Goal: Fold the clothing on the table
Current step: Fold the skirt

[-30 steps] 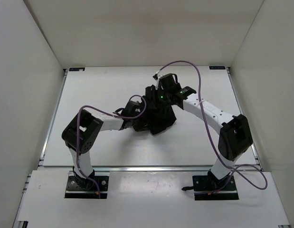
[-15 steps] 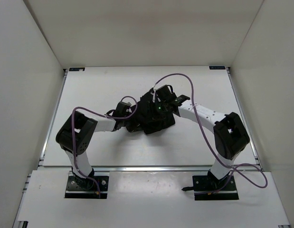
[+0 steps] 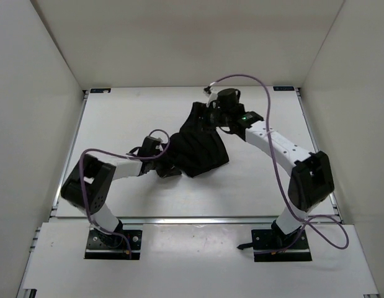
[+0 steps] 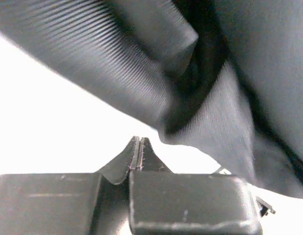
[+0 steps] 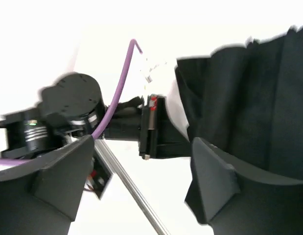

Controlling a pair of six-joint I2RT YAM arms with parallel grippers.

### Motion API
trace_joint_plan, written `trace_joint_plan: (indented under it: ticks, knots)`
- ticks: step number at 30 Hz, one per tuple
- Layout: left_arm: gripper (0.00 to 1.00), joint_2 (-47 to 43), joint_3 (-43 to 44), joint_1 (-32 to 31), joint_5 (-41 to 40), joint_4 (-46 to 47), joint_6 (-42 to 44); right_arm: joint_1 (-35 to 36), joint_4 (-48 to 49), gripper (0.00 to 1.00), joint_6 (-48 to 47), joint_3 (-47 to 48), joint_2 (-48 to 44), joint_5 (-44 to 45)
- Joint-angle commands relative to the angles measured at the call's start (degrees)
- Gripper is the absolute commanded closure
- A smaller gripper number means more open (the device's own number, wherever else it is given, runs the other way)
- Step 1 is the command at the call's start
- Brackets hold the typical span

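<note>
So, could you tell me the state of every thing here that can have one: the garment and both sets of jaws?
clothing: lying on the table as a crumpled, uneven heap, not neatly folded.
left gripper: jaws shut, tips meeting, no fabric seen between them, at the heap's near-left edge.
right gripper: jaws wide open, holding nothing, by the heap's far end.

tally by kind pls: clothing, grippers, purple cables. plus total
clothing: 1
grippers: 2 (left gripper, right gripper)
purple cables: 2 (left cable, right cable)
total: 5
</note>
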Motion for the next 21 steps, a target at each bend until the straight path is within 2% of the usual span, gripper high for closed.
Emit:
trace_joint_plan:
  ticks: [1,2,3,4,5,6,9,14,19,21]
  knots:
    - [1.0,-10.08,-1.51,3.25,0.45,-7.0,3.0,-3.0,6.44,0.25,3.13,0.48,-9.41,-3.06]
    - [1.0,-13.42,-2.38,4.65,0.45,-7.8,3.27,-3.18,3.48,0.27,-0.1,-0.04,-10.12,0.43]
    - [1.0,-15.2,-3.34,6.31,1.15,-10.16,3.62,-3.09,1.36,0.36,-3.09,-0.92,-11.18,4.56]
    - [1.0,-19.13,-4.14,7.37,1.16,-10.7,3.8,-3.79,-1.97,0.6,-4.16,-1.45,-11.27,6.16]
    - [1.0,-22.56,-4.41,8.08,1.24,-12.1,4.06,-4.84,-4.7,0.93,-5.04,-3.19,-11.1,7.75]
    - [1.0,-24.25,-4.93,8.61,1.16,-12.37,3.89,-5.81,-5.6,1.0,-5.57,-5.39,-10.58,7.94]
    - [1.0,-31.64,-6.51,8.79,2.65,-8.7,1.43,-6.26,-5.53,1.0,-7.16,-12.15,-8.56,7.5]
    - [1.0,-33.23,-8.01,6.16,6.34,2.82,-2.18,-3.72,-0.7,1.0,-6.81,-16.65,-4.08,7.93]
    - [1.0,-36.47,-10.38,6.85,8.27,5.46,-3.58,-1.95,0.63,1.0,-9.26,-13.07,1.82,6.1]
    - [1.0,-38.76,-11.26,8.08,8.19,3.02,-3.06,-0.2,0.63,1.0,-9.62,-10.88,4.18,6.53]
